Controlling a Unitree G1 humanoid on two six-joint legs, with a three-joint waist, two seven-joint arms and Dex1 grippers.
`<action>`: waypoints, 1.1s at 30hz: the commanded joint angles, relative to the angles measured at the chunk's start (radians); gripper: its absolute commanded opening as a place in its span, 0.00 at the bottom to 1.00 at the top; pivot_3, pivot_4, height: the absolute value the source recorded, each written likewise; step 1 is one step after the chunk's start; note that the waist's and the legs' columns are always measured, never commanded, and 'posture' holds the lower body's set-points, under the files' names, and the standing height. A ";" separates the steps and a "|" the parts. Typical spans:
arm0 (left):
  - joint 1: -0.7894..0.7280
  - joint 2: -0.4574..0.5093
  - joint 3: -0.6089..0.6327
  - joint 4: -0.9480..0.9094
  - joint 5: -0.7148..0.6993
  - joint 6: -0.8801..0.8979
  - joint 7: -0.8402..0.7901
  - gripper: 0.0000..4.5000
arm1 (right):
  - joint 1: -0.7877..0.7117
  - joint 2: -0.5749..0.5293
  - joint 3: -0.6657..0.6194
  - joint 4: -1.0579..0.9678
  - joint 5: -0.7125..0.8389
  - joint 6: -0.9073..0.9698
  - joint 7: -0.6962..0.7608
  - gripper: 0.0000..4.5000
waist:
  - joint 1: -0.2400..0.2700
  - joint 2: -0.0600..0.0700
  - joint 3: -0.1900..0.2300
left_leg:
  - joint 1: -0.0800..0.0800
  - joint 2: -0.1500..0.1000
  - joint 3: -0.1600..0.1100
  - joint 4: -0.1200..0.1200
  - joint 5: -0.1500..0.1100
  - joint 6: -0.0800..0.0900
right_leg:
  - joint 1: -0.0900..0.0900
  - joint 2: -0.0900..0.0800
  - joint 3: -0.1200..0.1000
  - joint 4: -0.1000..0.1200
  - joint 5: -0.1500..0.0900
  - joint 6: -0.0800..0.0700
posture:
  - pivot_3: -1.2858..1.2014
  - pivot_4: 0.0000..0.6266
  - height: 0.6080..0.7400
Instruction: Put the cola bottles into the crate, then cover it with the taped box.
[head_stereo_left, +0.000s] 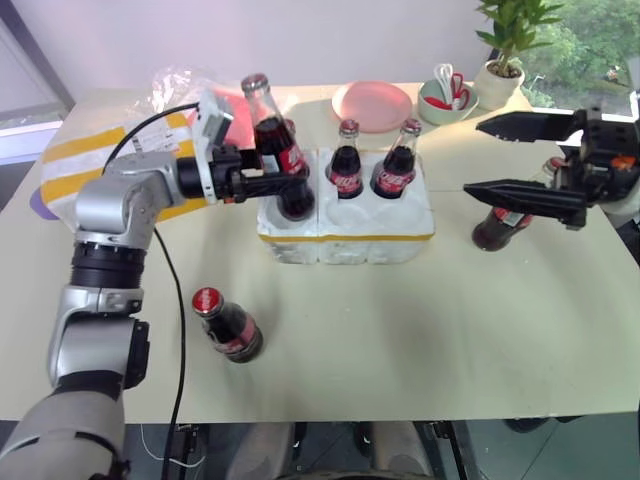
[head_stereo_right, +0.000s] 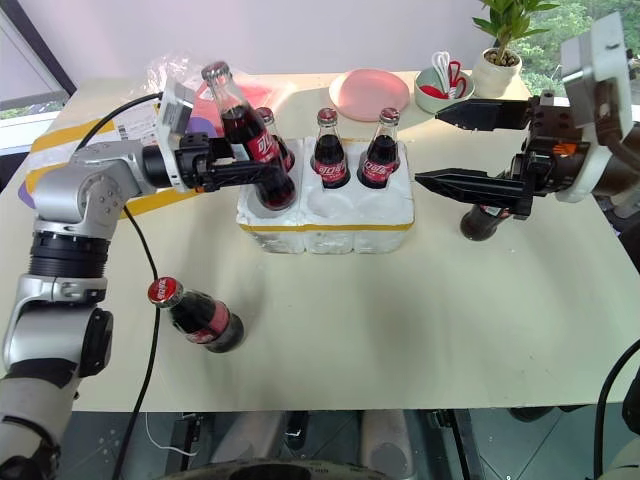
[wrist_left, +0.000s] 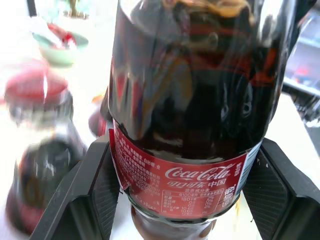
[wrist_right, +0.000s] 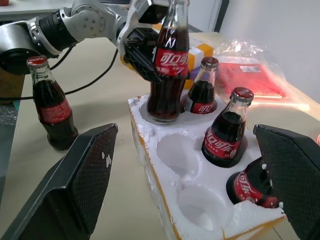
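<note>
Left gripper clamped on cola bottle, base in front-left well of crate. Right gripper spread wide, empty, beside crate. Three bottles seated. Two bottles stand on cream table; taped box far left. Pink plate, potted plant by window.

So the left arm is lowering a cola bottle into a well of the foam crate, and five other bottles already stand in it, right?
Not five. Three other bottles stand in the crate; the right wrist view shows two wells empty. The left gripper does hold a bottle at a well. Two other bottles stand on the table.
</note>
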 joint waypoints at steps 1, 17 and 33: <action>-0.056 -0.007 0.051 -0.039 -0.048 -0.002 -0.002 0.62 | -0.008 0.003 -0.029 -0.026 0.006 -0.019 -0.011 1.00 | -0.003 0.000 0.000 | 0.000 0.000 0.000 0.000 0.000 0.000 | 0.000 0.000 0.000 0.000 0.000 0.000 | 0.52 0.24 1.00; 0.032 -0.075 -0.120 -0.029 0.112 -0.180 -0.041 0.62 | 0.022 0.012 -0.059 -0.057 0.017 -0.017 -0.049 1.00 | -0.002 0.001 0.000 | 0.001 0.000 0.001 0.001 0.001 0.000 | -0.001 0.000 0.001 0.005 0.000 0.000 | 0.52 0.24 1.00; -0.052 -0.181 -0.052 0.209 0.117 -0.252 0.014 0.62 | 0.041 0.023 -0.068 -0.074 0.024 -0.018 -0.079 1.00 | -0.005 0.000 -0.001 | 0.006 0.000 0.001 0.000 -0.001 0.003 | 0.003 0.000 0.001 0.005 0.000 0.000 | 0.52 0.24 1.00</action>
